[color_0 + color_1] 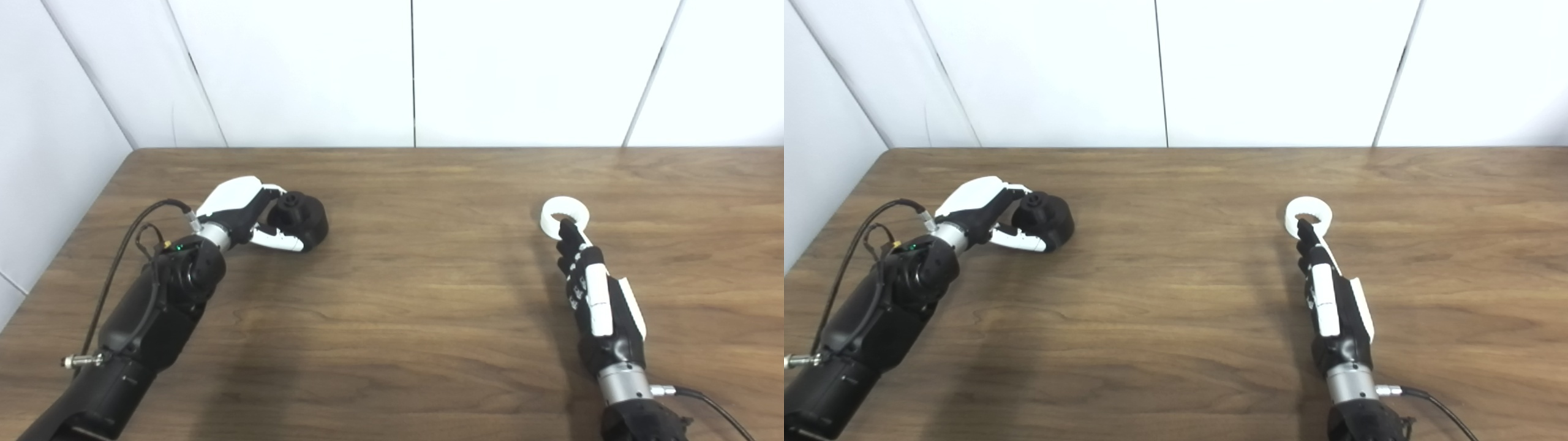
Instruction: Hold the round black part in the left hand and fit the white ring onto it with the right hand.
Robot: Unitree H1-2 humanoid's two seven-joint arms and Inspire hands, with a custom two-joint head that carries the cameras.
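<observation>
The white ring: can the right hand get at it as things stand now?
Probably yes. The right hand is already near the white ring, though its height relative to the ring is unclear, and nothing stands between them on the table.

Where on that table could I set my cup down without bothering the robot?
The wide bare stretch of table between the black part and the white ring is free, as is the far strip along the wall. Keep clear of the left hand and right hand.

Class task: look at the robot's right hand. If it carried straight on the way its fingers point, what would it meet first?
Either the white ring or, if it would pass over that, the white wall; I can't tell which. The right hand points away from the robot, its fingertips overlapping the ring's near edge in the picture, but depth is unclear, so whether they touch it or are above it stays open. Beyond the ring lies bare table.
</observation>
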